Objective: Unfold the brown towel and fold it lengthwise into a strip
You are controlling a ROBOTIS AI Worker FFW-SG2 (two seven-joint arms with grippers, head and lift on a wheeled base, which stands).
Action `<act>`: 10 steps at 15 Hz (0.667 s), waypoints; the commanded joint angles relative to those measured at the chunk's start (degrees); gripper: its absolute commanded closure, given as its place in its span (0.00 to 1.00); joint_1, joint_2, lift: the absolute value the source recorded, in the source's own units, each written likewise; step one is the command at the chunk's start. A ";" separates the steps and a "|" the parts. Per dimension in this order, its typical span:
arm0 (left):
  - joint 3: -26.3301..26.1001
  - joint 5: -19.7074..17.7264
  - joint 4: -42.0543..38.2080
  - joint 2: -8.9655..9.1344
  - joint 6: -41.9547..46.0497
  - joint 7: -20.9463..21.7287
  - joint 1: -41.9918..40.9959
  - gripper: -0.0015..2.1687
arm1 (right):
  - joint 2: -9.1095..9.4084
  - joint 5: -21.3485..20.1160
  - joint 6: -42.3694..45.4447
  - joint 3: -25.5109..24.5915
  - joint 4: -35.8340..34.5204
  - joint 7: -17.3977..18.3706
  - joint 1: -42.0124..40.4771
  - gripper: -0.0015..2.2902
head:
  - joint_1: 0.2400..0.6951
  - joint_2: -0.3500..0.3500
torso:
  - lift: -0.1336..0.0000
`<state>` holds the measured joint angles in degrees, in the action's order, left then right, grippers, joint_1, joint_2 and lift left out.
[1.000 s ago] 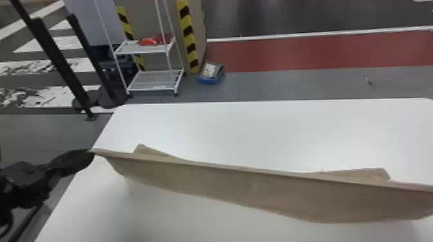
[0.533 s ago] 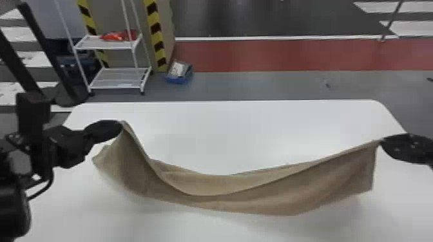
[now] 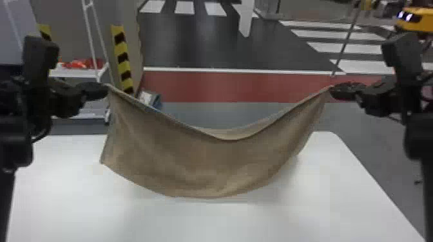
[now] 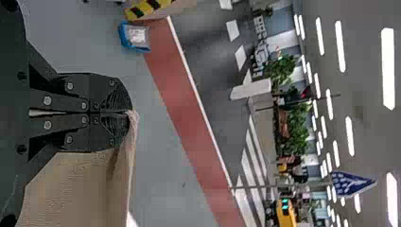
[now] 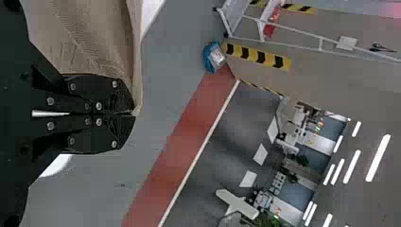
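The brown towel (image 3: 199,161) hangs in a sagging curve between both grippers, its top edge dipping in the middle and its bottom over the white table. At its upper left corner is my left gripper (image 3: 107,89), shut on the cloth. My right gripper (image 3: 331,90) holds the upper right corner at about the same height. In the left wrist view, the tips of the left gripper (image 4: 128,112) pinch the towel (image 4: 75,189). The right wrist view has the right gripper (image 5: 132,113) closed on a corner of the towel (image 5: 90,38).
The white table (image 3: 225,222) lies under the towel. Beyond its far edge stand a white rack (image 3: 77,73) with red items and a blue box (image 3: 154,100) on the floor, next to a pillar with yellow-black striping (image 3: 122,61).
Both grippers have risen with the towel's corners and now stand level; the towel has gone from low over the table to hanging more spread out. The head view has shifted too.
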<state>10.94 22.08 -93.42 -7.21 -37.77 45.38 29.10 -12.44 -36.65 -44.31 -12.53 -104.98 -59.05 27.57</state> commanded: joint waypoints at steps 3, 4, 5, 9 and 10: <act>17.01 -4.24 -14.07 -2.02 -1.56 1.91 -5.29 0.99 | -1.80 7.03 -5.22 -1.18 -4.01 -0.28 2.49 0.98 | 0.29 0.48 | 0.06; 21.23 -7.22 -17.68 -2.81 -1.39 1.82 -10.74 0.99 | -3.38 9.66 -5.22 -2.94 -8.31 -1.25 -3.05 0.98 | 0.26 0.50 | 0.06; 24.57 -10.12 -19.79 -2.90 0.20 1.91 -16.36 0.99 | -3.99 11.77 -4.34 -5.75 -12.97 -2.12 -10.08 0.98 | 0.25 0.54 | 0.06; 28.87 -14.08 -16.62 -0.26 29.37 1.65 -37.54 0.99 | 1.01 11.69 18.86 -11.82 -19.39 -6.78 -34.95 0.98 | 0.66 0.68 | 0.06; 28.96 -14.08 -14.34 0.18 34.47 1.82 -40.18 0.99 | 1.19 11.16 23.26 -11.91 -18.77 -6.87 -38.38 0.98 | 0.76 0.70 | 0.06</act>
<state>39.67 8.13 -111.09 -8.01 -12.67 46.98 -6.17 -12.53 -24.93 -28.96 -23.73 -124.17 -65.83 -4.74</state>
